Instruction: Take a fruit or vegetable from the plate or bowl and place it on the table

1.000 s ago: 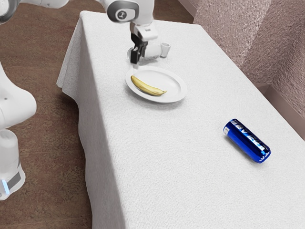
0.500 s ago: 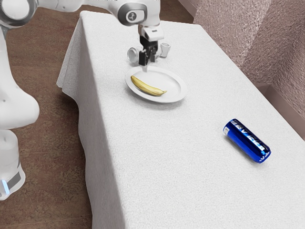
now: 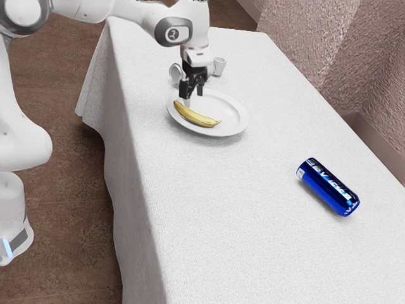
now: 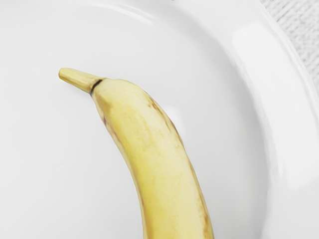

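The step in hand is judged to be the final approach to the banana (image 3: 197, 116), which lies on the plate (image 3: 233, 117) with its curved body inside the rim. The gripper (image 3: 193, 97) is open, fingers apart, above the end of the fruit at the exterior view's left; no grip is made. Before descent, align the hand over the thick middle of the body – the stem (image 4: 79, 79), narrow and dark-banded at its base, would be a poor grip point. Set the fingers one on each flank, across the long axis, so that closure does not roll the fruit. Descend vertically and stop short of pressing the tips into the plate; close with moderate force, as the skin should be smooth and the body curved. Lift straight up until the whole fruit passes above the raised rim – a low sideways exit could drag the plate. The bench (image 3: 221, 196) has its long edge near the plate at the exterior view's left; avoid setting down on that side. The small cup (image 3: 219, 66) stands behind the plate and limits travel that way. The cloth between the plate and the blue can (image 3: 328, 187) offers the better set-down room; release well apart from both.
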`<action>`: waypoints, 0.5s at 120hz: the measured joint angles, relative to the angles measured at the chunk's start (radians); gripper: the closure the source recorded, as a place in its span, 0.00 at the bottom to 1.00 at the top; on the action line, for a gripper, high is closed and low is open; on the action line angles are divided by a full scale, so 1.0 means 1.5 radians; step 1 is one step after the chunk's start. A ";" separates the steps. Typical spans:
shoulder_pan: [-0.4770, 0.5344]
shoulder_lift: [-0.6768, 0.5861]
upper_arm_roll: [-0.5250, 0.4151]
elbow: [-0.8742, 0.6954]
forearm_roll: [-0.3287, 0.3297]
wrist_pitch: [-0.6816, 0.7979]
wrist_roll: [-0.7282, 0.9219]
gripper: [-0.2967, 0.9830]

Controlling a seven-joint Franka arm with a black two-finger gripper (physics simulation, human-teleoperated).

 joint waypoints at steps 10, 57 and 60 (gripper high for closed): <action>-0.019 -0.001 0.024 -0.001 -0.001 0.011 0.007 0.23; -0.048 -0.030 0.048 0.001 -0.014 0.069 0.028 0.23; -0.048 -0.031 0.049 0.001 -0.022 0.073 0.029 0.23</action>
